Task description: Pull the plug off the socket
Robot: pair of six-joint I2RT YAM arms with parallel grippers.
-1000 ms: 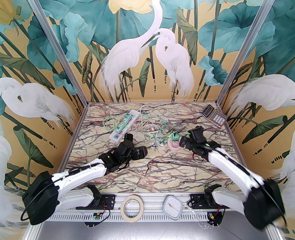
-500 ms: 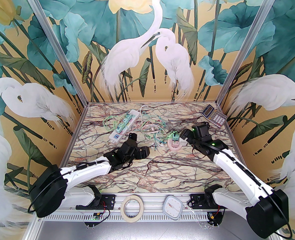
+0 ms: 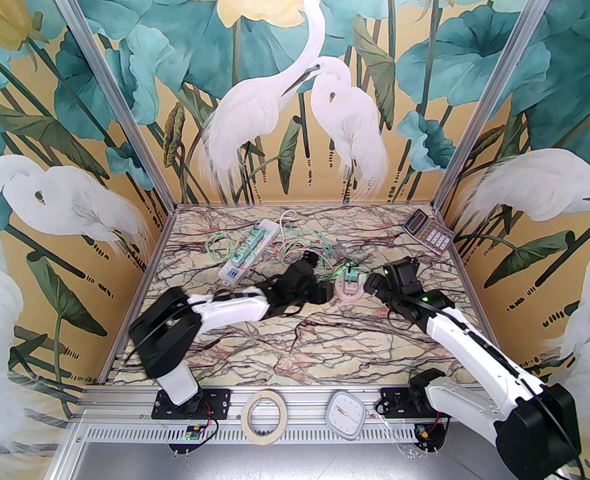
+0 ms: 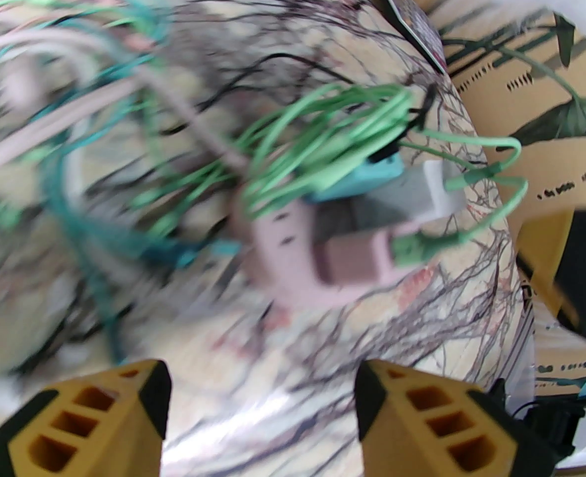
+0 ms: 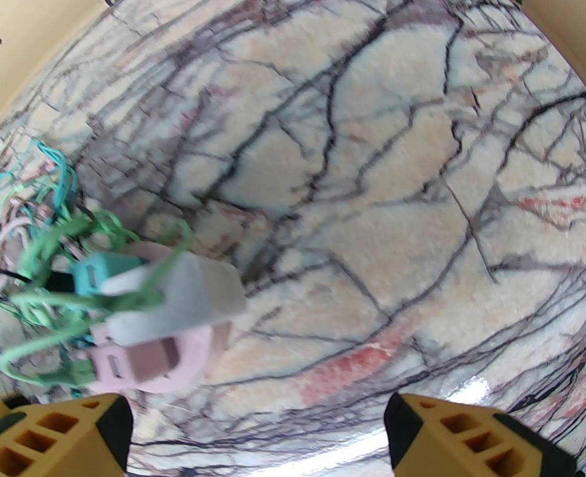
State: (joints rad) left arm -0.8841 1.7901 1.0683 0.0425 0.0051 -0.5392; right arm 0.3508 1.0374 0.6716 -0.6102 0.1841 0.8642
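Seen from above, the left gripper (image 3: 326,292) and right gripper (image 3: 368,284) flank the round pink plastic socket (image 3: 349,295), probably so one braces while the other pulls. The left wrist view shows its jaws spread and empty, facing the grey-white block plug (image 4: 412,197) seated in that socket. The right wrist view shows jaws spread and empty too, with the plug ahead to their left.

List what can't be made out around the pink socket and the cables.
- Left wrist view: motion blur smears the socket and plugs; how deep each plug sits is unreadable.
- Top view: plugs too small to count.
- Cables: thin and tangled in the top view, blurred in wrist views; which feeds which plug is untraceable.
- Calculator: keys too small in the top view; cut off by the top edge in both wrist views.
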